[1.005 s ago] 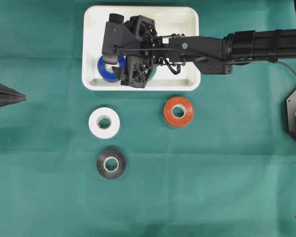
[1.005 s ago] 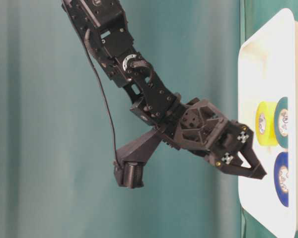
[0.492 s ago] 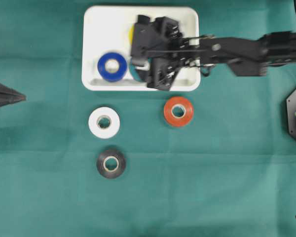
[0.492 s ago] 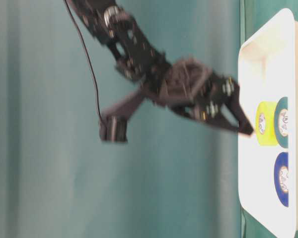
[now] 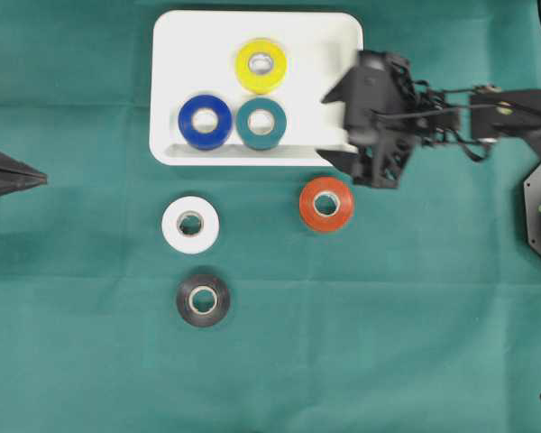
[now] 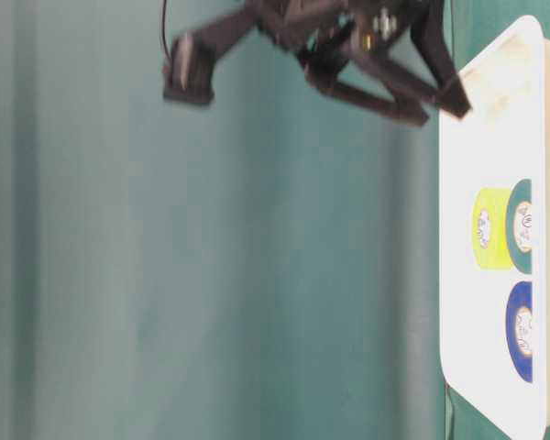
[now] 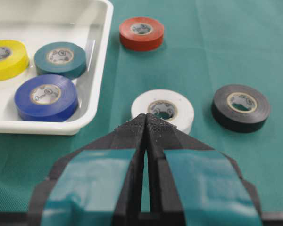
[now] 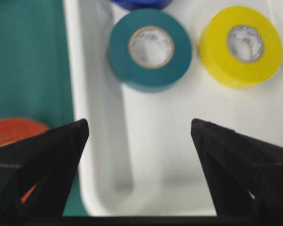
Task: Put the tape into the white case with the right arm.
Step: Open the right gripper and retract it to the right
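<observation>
The white case (image 5: 176, 54) is sitting at the far side of the desk (image 5: 388, 343), which is covered by a green cloth. Three tape rolls are lying flat inside the case: a yellow roll (image 5: 261, 65) toward the far rim, and a blue roll (image 5: 205, 122) and a teal roll (image 5: 261, 123) side by side along the near rim. In the left wrist view the blue roll and the teal roll are sitting very close, possibly touching; the yellow roll is sitting just beside the teal one.

Three rolls are lying on the cloth outside the case: an orange roll (image 5: 325, 203) near the case's near right corner, a white roll (image 5: 190, 224), and a black roll (image 5: 203, 299) just beyond the white one toward the near edge.

The right gripper (image 5: 338, 126) is hovering over the case's right-hand end, with its jaws standing wide apart and holding nothing. In the right wrist view the two fingers (image 8: 42, 155) are framing the case corner, with the orange roll showing beside one of them.

The left gripper (image 7: 146, 123) is resting at the left edge of the desk, jaws pressed together and empty, pointing toward the white roll.

The roll cores are carrying small printed markings, too small to be read.
</observation>
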Robot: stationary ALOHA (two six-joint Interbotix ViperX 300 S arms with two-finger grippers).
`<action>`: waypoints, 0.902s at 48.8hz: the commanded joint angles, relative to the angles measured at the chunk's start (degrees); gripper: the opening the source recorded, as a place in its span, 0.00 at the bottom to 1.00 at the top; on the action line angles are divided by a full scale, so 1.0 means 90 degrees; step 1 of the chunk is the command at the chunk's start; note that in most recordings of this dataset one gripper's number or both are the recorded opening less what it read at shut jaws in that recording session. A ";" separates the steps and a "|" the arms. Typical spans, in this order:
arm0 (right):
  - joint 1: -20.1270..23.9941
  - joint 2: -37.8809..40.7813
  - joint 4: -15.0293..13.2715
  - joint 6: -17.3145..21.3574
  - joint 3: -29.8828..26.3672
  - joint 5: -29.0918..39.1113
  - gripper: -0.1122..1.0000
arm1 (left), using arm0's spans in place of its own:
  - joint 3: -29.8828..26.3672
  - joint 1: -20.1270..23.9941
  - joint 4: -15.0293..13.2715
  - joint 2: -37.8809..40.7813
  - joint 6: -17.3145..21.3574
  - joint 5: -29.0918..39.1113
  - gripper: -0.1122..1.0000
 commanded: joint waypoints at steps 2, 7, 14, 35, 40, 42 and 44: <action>-0.0020 -0.0430 -0.0010 0.0000 0.0322 -0.0371 0.73 | -0.0078 0.0020 0.0000 0.0049 0.0000 -0.0039 0.10; -0.0020 -0.0762 -0.0010 0.0000 0.0703 -0.0518 0.73 | -0.0078 0.0020 0.0000 0.0039 0.0000 -0.0029 0.10; -0.0029 -0.1260 -0.0010 0.0000 0.1143 -0.0547 0.73 | -0.0078 0.0020 0.0000 0.0049 0.0000 -0.0039 0.10; -0.0029 -0.2236 0.0020 0.0010 0.2168 -0.0771 0.73 | -0.0078 0.0020 -0.0010 0.0039 0.0000 -0.0039 0.10; -0.0020 -0.2266 0.0020 0.0010 0.2236 -0.0957 0.73 | -0.0078 0.0020 0.0000 0.0039 0.0000 -0.0029 0.10; -0.0029 -0.2266 0.0020 0.0010 0.2275 -0.1025 0.73 | -0.0078 0.0020 0.0000 0.0039 0.0000 -0.0039 0.10; -0.0029 -0.2266 0.0020 0.0010 0.2295 -0.1055 0.73 | -0.0078 0.0020 -0.0010 0.0049 0.0000 -0.0039 0.10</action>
